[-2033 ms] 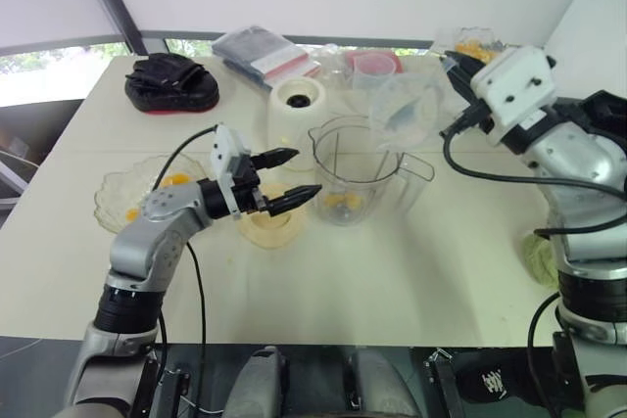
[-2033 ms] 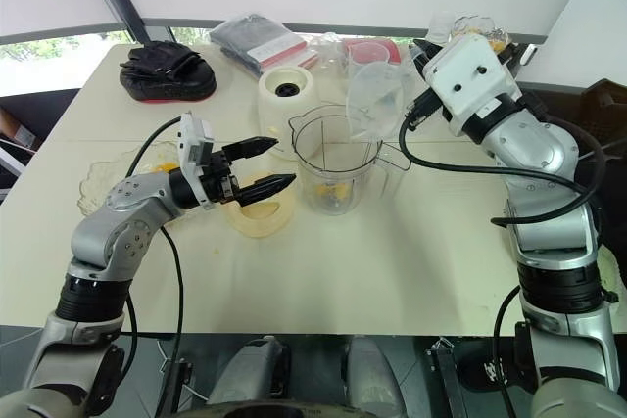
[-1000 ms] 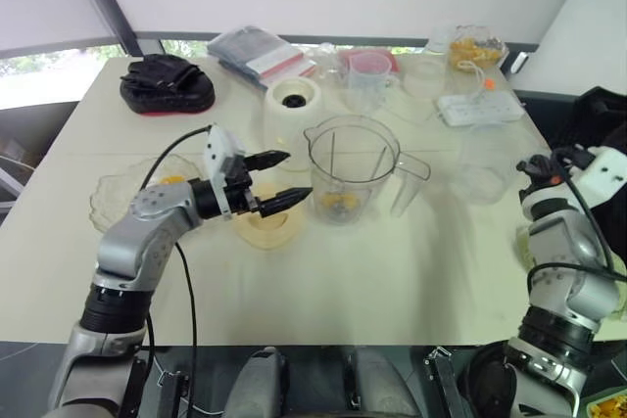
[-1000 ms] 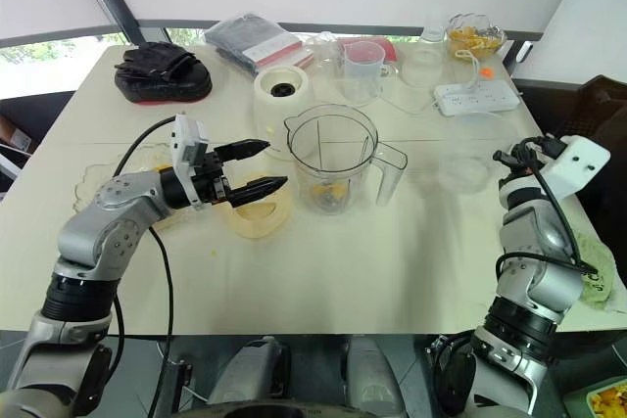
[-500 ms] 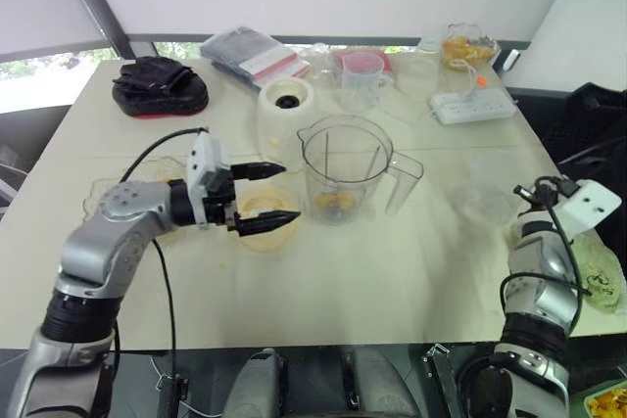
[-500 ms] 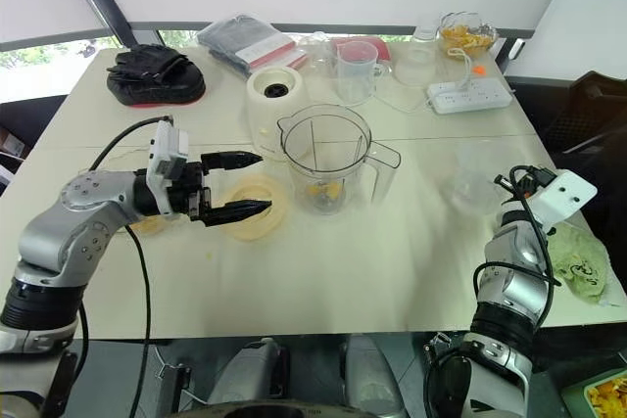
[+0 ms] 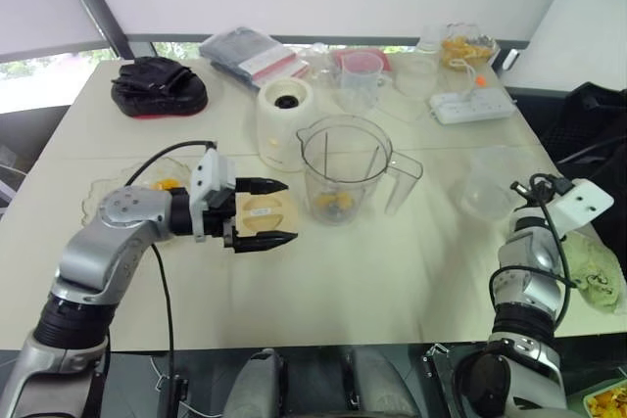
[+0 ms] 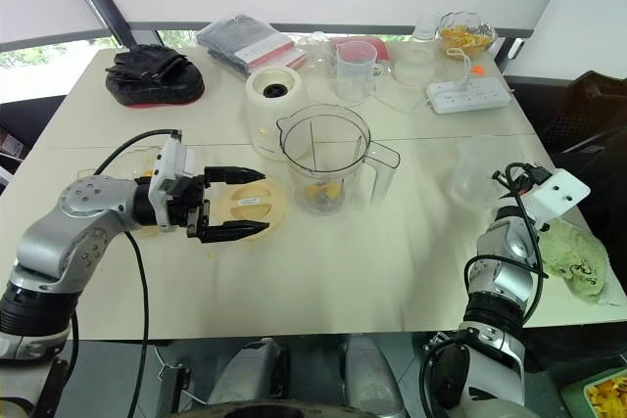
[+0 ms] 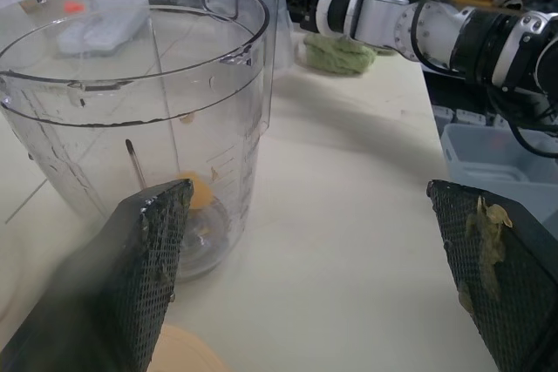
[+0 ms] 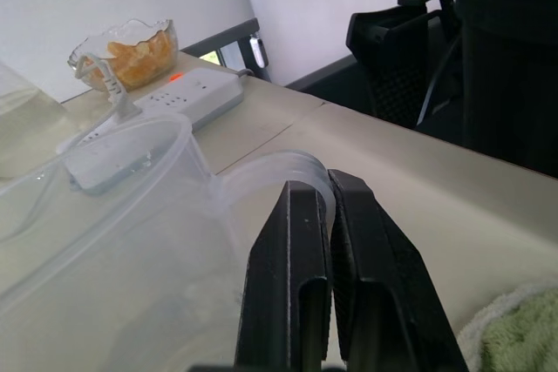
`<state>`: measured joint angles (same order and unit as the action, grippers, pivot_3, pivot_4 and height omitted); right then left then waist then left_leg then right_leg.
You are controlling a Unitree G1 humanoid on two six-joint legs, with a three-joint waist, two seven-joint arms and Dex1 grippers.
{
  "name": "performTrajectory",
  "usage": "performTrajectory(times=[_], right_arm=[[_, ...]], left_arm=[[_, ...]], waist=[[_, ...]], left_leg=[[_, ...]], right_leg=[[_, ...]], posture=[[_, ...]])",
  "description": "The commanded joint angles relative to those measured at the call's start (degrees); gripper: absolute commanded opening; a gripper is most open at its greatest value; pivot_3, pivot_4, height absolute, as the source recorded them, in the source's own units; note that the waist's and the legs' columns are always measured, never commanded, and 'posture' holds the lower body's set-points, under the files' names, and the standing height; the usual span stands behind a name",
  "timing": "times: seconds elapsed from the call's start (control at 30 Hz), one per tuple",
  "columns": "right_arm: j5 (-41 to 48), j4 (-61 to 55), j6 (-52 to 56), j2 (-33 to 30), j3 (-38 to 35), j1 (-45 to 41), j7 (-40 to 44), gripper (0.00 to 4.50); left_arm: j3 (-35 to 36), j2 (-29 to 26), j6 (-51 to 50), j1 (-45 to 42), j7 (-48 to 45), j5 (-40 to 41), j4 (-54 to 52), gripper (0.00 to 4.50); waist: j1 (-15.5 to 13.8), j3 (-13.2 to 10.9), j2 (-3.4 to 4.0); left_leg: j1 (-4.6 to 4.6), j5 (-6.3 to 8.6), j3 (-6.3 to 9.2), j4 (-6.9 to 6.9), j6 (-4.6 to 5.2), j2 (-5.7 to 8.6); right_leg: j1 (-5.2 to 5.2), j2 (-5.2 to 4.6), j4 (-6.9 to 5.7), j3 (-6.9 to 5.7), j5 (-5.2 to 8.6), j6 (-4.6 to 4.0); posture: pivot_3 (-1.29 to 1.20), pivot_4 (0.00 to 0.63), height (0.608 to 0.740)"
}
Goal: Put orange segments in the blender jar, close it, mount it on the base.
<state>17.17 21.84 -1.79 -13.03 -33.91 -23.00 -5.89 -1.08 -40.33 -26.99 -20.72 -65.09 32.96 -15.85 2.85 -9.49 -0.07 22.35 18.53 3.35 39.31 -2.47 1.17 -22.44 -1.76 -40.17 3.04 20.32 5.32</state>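
Observation:
The clear blender jar (image 7: 345,168) stands mid-table with orange segments (image 7: 338,205) at its bottom; the left wrist view looks at it (image 9: 131,111) from close by. Left of it a cream lid (image 7: 257,210) lies flat. My left gripper (image 7: 272,212) is open, held well above that lid. The cream blender base (image 7: 284,124) stands behind. My right gripper (image 10: 324,206) is shut on the handle of a clear plastic cup (image 7: 487,183) standing at the table's right side.
A glass dish (image 7: 118,193) with orange segments sits at the left, and a bowl of segments (image 7: 462,46) at the back right. A power strip (image 7: 470,105), a measuring cup (image 7: 361,70), packets (image 7: 255,46) and a black pad (image 7: 157,85) line the back. A green cloth (image 7: 593,276) lies far right.
My right arm carried the clear cup from above the jar down to the table's right side. My left gripper moved a little sideways and is now above the lid.

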Motion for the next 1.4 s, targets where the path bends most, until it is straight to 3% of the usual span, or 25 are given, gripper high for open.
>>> performTrajectory(times=[0.03, 0.6, 1.4], right_arm=[[0.88, -3.10, 0.01, 0.41, 1.04, 1.89, 0.34, 0.02], [4.91, -1.45, -1.20, -0.17, 0.96, -4.78, -1.33, 0.02], [-0.01, 1.55, -3.05, 0.06, 6.55, 5.48, 0.02, 0.02]], left_arm=[[0.99, -0.27, 0.80, 0.20, 0.35, -0.01, -1.21, 4.50], [0.82, 0.36, 0.76, 0.04, 1.99, -0.05, -1.17, 4.50], [0.51, 0.77, 1.07, 0.18, 3.29, -0.41, -0.92, 4.50]], waist=[[0.00, 0.00, 0.00], [-0.11, -0.03, 0.04], [-0.24, 0.01, -0.01]], left_leg=[[0.00, 0.00, 0.00, 0.00, 0.00, 0.00], [-0.01, 0.00, 0.00, -0.01, 0.00, 0.00], [-0.08, -0.01, 0.03, -0.02, -0.01, -0.01]], right_leg=[[0.00, 0.00, 0.00, 0.00, 0.00, 0.00], [-0.01, 0.00, 0.00, 0.00, 0.00, 0.00], [0.09, 0.01, 0.01, -0.01, 0.00, -0.01]], posture=[[0.00, 0.150, 0.740], [0.00, 0.150, 0.740], [0.00, 0.150, 0.740]])
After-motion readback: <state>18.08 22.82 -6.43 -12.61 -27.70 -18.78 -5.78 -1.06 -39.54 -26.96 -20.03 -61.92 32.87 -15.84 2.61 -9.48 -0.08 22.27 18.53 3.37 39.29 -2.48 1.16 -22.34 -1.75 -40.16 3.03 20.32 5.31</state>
